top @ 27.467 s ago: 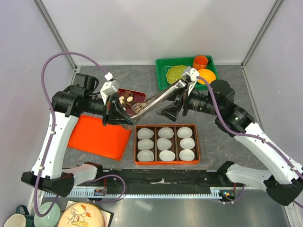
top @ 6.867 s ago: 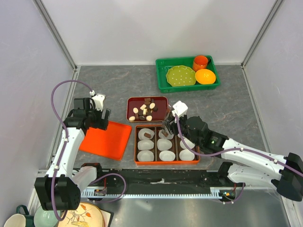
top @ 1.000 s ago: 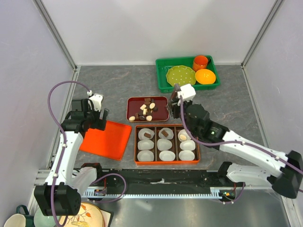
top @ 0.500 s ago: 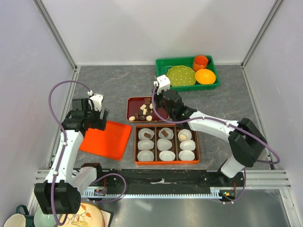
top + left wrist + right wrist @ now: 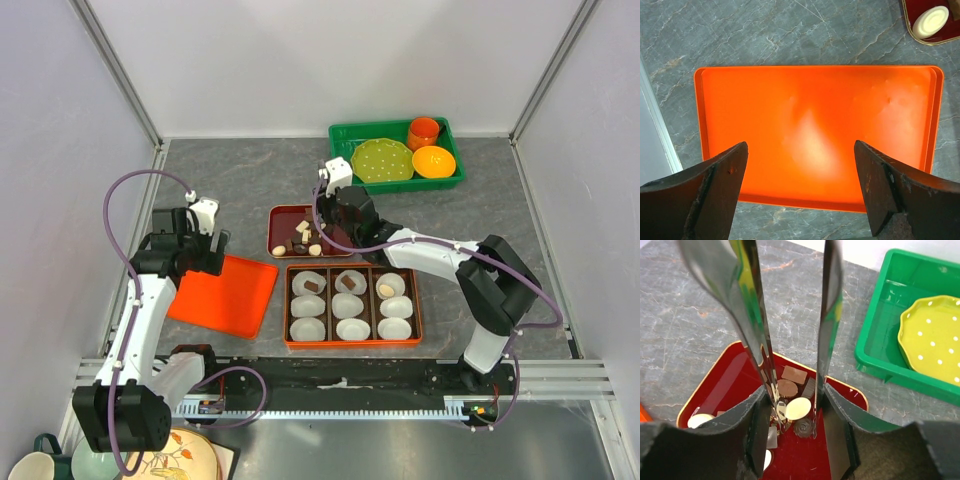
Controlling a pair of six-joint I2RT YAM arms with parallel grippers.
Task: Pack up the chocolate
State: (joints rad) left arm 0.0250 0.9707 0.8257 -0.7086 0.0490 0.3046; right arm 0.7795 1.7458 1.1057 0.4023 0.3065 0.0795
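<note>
Bright, even light.
Pale glare on the orange tray (image 5: 815, 100) under my left pincer (image 5: 800, 150), itself blurred close up.

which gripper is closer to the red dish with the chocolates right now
Right. The right gripper, holding tongs, is directly above the red dish; the left gripper hangs over the orange tray beside it.
</note>
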